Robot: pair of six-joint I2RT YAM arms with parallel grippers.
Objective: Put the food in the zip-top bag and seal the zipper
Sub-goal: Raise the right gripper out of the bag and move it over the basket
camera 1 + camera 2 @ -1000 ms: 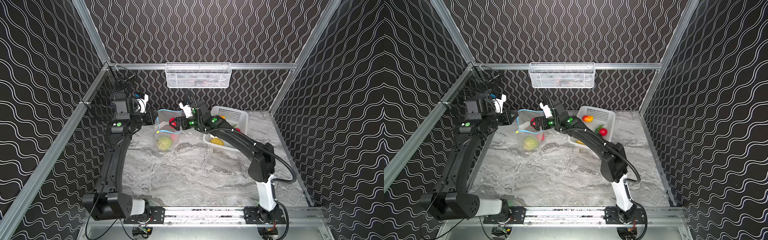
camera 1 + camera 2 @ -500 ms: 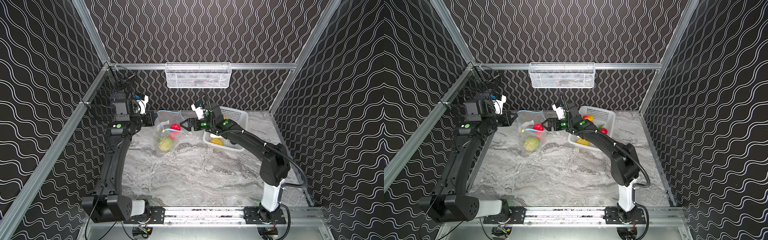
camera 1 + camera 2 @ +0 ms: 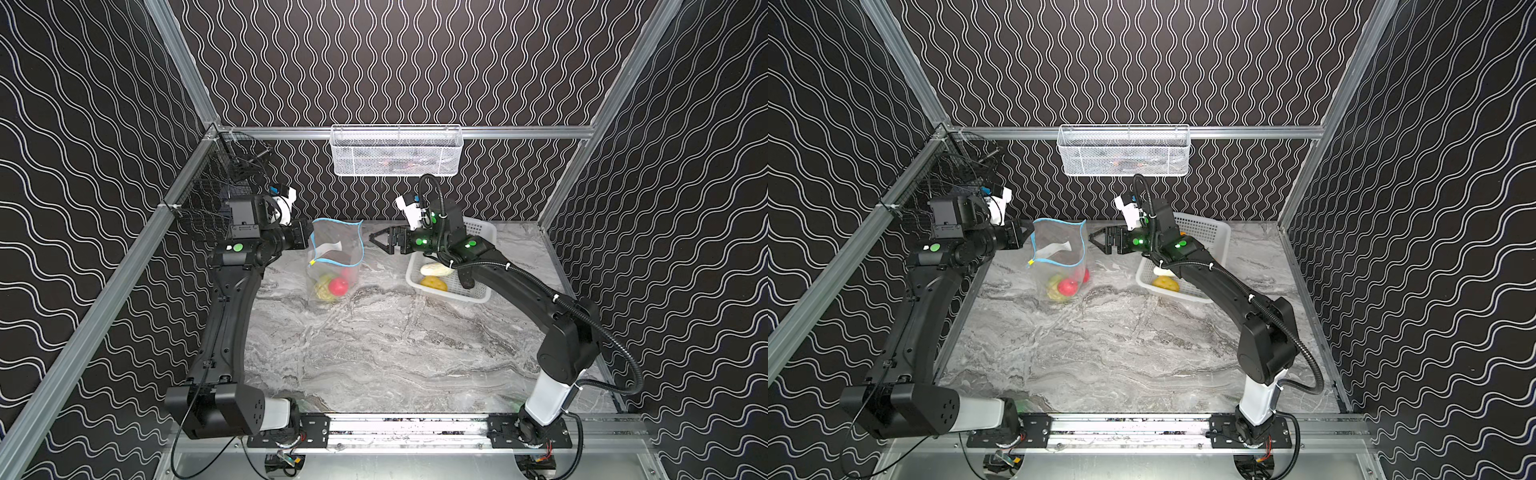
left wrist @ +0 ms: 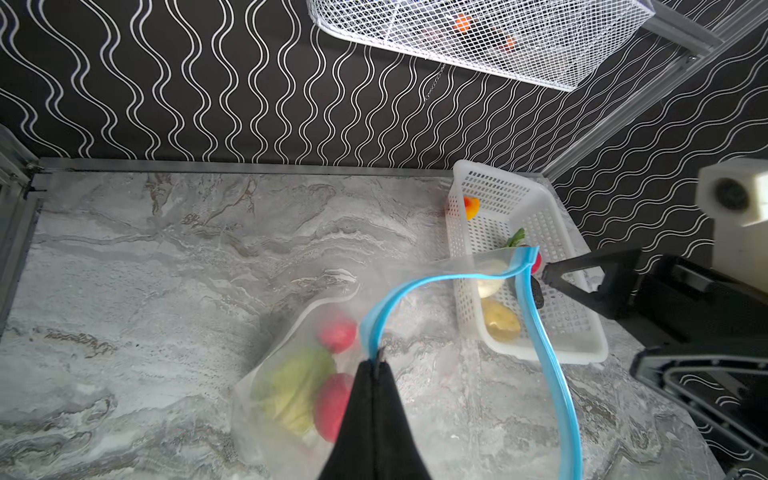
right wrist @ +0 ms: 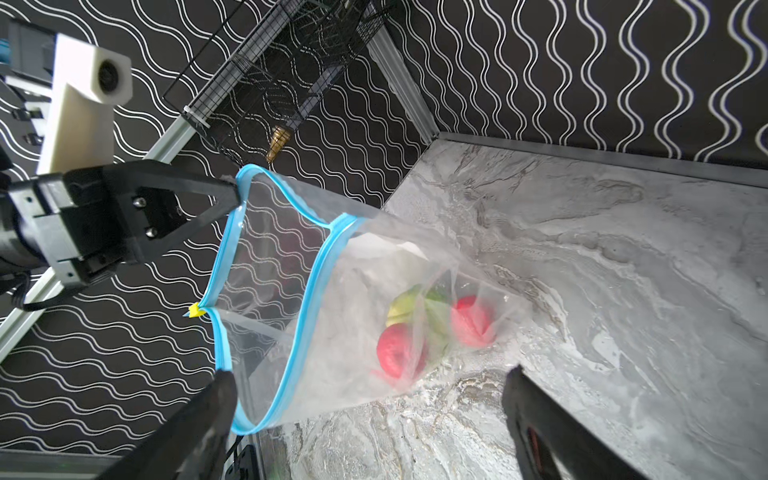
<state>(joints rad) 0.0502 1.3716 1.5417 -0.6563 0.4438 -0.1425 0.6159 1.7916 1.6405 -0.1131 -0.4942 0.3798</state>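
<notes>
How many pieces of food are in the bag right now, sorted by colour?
Red fruits: 2
Green cabbage: 1
Total in the bag: 3

Blue zipper, red fruits

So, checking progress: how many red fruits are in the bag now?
2, at the bottom of the zip-top bag: one red fruit and a second red fruit, both beside the green cabbage. The cabbage might hide more.
</notes>
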